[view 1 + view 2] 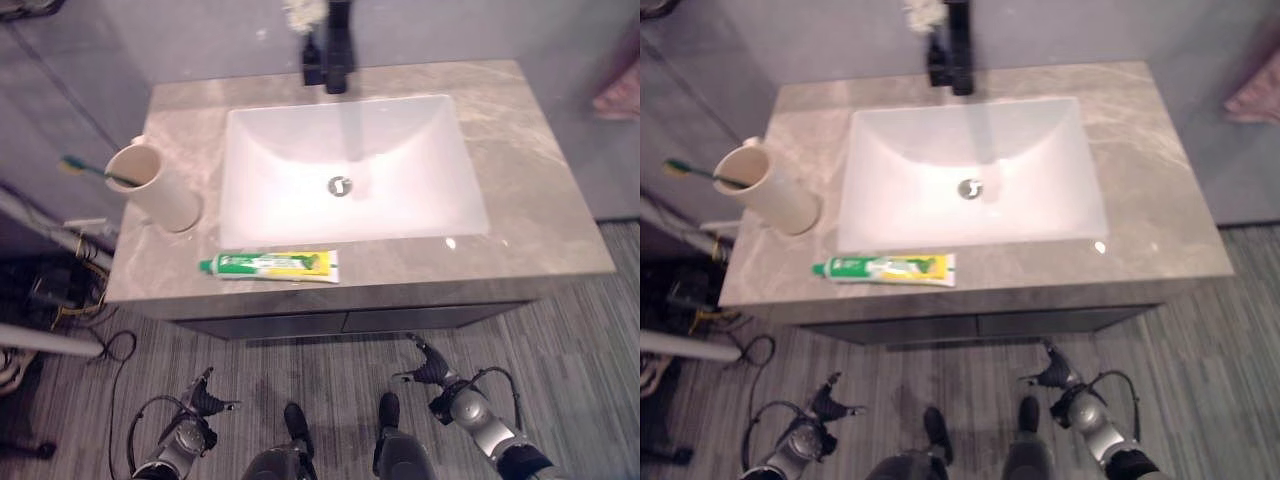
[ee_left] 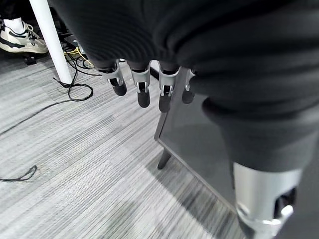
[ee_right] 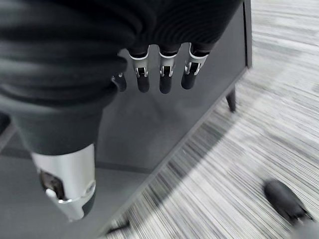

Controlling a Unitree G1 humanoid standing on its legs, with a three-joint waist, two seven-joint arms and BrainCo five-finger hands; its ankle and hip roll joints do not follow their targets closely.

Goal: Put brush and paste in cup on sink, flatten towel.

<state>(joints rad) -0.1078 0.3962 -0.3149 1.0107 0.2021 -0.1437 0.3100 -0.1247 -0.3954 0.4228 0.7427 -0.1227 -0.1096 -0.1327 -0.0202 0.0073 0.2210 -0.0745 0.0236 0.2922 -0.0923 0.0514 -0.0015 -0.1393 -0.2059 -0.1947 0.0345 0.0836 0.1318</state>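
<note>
On the left end of the grey marble-patterned table (image 1: 540,215), a cream ceramic cup (image 1: 155,187) stood leaning leftward, and a green-handled toothbrush (image 1: 95,170) rested inside it, its head sticking out past the rim toward the left. Just right of the cup lay the white rectangular sink basin (image 1: 350,165) with a round metal drain (image 1: 340,185) at its middle and a black faucet (image 1: 337,45) rising at its back edge. Along the front strip of the table, between the basin and the table's near edge, a green, yellow and white toothpaste tube (image 1: 272,264) lay flat on its side, its green cap pointing left, well apart from the cup. At the far right, a piece of pink towel (image 1: 620,95) hung against the grey wall. Below the table, over the grey striped floor (image 1: 560,340), the left robot hand (image 1: 200,400) hung low at the lower left with its fingers relaxed and holding nothing. The right robot hand (image 1: 435,372) hung at the lower right in front of the dark cabinet (image 1: 350,322), fingers likewise loose and empty.
</note>
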